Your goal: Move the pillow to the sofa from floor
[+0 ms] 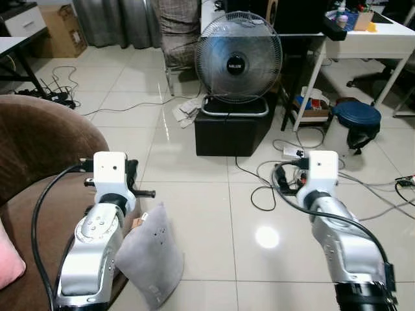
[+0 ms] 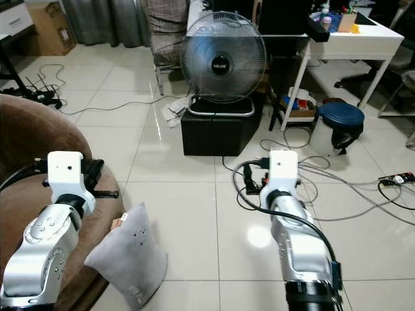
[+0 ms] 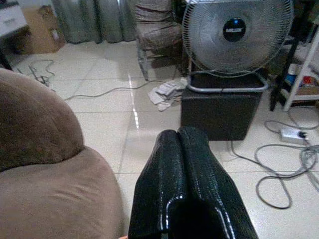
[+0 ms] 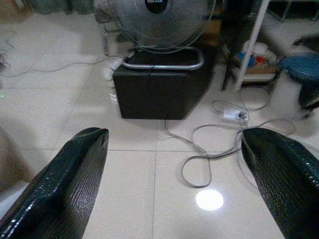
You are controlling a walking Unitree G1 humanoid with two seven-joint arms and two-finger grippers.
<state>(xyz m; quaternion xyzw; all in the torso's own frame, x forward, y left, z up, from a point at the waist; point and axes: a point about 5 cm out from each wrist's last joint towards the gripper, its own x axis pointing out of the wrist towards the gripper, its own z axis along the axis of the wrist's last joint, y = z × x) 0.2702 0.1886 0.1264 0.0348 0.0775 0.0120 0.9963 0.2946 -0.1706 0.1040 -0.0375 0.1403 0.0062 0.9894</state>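
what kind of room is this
Probably a lived-in living room that doubles as a workspace: a brown sofa, a fan on a black box, a white desk, cables across the tiled floor.

A lived-in home living room: a brown plush sofa [image 1: 45, 149] on glossy white floor tiles [image 1: 201, 227], a round grey electric fan [image 1: 238, 57] perched on a black box [image 1: 230, 133], power cables [image 2: 350, 188] trailing underfoot, a white bench [image 1: 363, 45] cluttered with household items, grey curtains [image 1: 117, 19] behind.
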